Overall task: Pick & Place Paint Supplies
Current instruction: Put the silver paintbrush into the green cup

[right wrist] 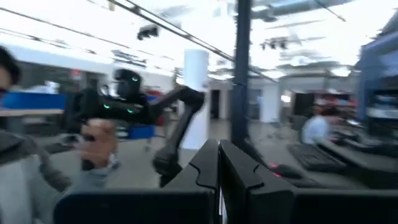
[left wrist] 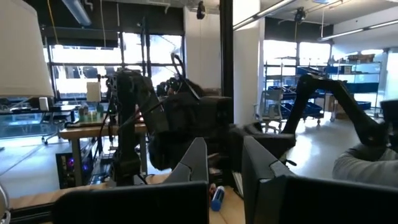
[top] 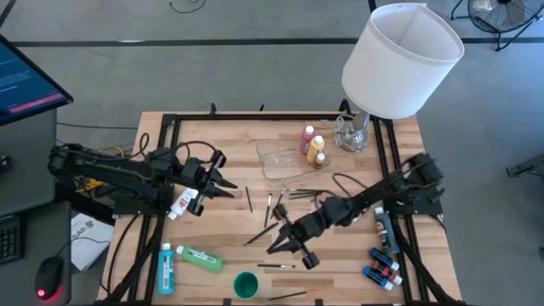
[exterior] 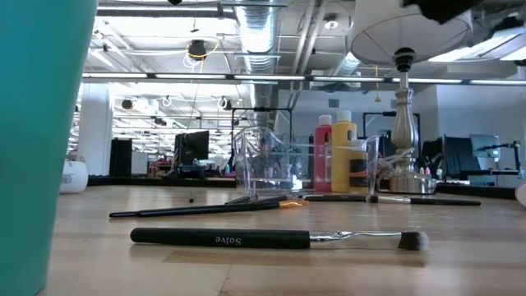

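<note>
While both claws are closed and hold nothing, you have the right gripper (top: 287, 245) over loose brushes (top: 270, 206) mid-table and the left gripper (top: 223, 180) near the table's left edge; three bottles (top: 312, 144) stand in the clear tray (top: 280, 161), apparently already placed.

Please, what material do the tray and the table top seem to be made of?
Tray: probably clear plastic, glossy; the wood grain shows through it and its rim catches light. Table: looks like light wood in joined strips, smooth finish; parallel plank lines run across it.
</note>
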`<state>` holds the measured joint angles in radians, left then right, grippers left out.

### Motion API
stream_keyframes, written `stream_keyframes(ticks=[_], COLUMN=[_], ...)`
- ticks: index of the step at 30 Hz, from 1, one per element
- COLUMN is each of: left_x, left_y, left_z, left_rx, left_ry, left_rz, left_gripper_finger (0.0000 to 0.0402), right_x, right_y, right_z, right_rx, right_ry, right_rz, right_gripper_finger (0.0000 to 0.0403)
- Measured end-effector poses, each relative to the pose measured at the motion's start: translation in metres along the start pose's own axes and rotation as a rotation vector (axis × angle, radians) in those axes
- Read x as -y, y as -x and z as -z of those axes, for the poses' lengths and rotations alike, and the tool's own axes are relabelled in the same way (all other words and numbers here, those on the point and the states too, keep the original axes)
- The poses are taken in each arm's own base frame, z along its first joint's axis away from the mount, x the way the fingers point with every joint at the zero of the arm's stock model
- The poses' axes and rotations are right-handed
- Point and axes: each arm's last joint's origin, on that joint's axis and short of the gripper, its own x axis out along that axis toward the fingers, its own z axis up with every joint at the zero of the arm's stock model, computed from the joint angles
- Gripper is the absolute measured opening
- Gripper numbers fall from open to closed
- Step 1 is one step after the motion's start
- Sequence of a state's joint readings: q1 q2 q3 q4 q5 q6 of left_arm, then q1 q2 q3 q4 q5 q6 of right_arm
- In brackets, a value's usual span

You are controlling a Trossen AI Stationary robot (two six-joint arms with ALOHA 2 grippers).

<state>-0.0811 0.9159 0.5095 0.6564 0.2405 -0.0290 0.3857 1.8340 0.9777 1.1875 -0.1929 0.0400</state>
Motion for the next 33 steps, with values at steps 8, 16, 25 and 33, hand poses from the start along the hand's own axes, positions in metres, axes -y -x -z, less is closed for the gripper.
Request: stream_keyframes(ticks=[8,16,25,33], left_x=[0.017,0.035,0.040,0.044], left_y=[0.010,0.042,0.047,0.039], left_z=[0.002,0.003,0.010,0.020], left_rx=[0.027,0.165,0.236,0.180], left_ry=[0.001,0.009,-0.005,0.035], left_rz=[0.013,-0.029,-0.018,0.008], left_gripper_finger=[0.0001,0.0001,0.0001,0.0001], right_x=[0.016,-0.004,-0.027,-0.033], right_y=[-0.039,-0.061,-0.079,-0.086], right_z=[0.029,0.010,-0.009,-0.021], right_rx=[-0.075,0.012,0.083,0.166], right_ry=[-0.009,0.057,0.181,0.209], right_rz=[-0.077,-0.121,-0.078,0.037], right_gripper_finger=[0.0000,0.0000,0.0000,0.0000])
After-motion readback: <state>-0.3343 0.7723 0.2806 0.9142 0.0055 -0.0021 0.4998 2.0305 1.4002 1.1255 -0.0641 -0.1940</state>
